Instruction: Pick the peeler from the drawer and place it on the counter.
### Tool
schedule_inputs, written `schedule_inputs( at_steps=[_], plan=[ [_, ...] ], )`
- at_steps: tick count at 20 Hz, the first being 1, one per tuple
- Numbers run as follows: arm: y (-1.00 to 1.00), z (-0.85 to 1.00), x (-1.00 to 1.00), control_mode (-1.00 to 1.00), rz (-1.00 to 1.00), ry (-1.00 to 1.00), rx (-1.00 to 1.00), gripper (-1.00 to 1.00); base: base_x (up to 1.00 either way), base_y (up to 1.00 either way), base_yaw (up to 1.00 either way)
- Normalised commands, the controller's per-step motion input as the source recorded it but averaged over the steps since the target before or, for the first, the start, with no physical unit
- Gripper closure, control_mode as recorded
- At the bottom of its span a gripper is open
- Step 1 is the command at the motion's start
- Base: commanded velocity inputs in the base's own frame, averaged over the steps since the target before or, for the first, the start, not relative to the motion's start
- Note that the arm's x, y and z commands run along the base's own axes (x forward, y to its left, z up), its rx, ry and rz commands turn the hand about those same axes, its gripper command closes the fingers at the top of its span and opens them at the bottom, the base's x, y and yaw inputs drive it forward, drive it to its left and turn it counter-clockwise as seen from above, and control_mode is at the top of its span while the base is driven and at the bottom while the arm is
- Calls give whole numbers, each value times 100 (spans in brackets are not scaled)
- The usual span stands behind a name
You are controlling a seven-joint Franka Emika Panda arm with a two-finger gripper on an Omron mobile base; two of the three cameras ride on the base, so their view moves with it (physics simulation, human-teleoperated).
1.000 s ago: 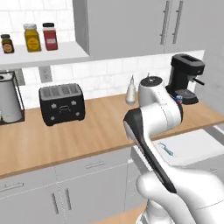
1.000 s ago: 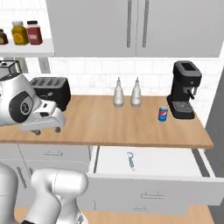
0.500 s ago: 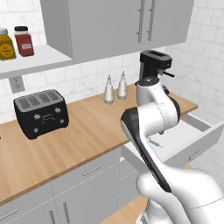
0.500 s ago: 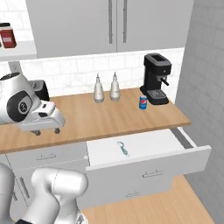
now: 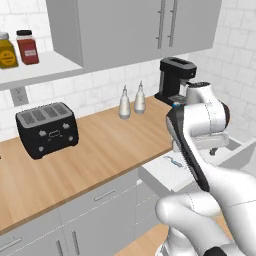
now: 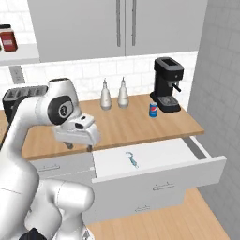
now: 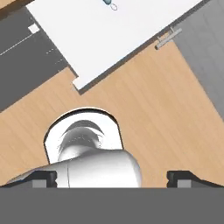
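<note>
While the fingers (image 7: 112, 178) stand wide apart and empty, the peeler (image 6: 132, 159) lies flat in the open drawer (image 6: 154, 176), well ahead of them and apparently below; bring them over its blue handle, descend squarely, then lift to the desk (image 6: 131, 124).

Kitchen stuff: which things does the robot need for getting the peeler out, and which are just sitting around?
Needed for the job:
peeler, lying in the open drawer
drawer, pulled out
counter, where the peeler should go
gripper, open, not holding anything

Just sitting around:
toaster
two shaker bottles
coffee machine
blue can
spice jars on the shelf
</note>
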Motion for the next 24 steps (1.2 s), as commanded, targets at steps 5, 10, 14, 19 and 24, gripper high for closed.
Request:
schedule_inputs(
  at_steps=[5,10,14,19,24],
  plan=[
    [-100,-32,30,-100,-27,26,14,-100,0,0,0],
    [-100,-53,7,-100,-38,15,12,-100,0,0,0],
    [-100,-74,50,-100,-40,9,9,-100,0,0,0],
    [-48,-22,100,-100,1,2,10,-100,0,0,0],
    [-72,-61,82,-100,1,0,-1,-100,0,0,0]
  ],
)
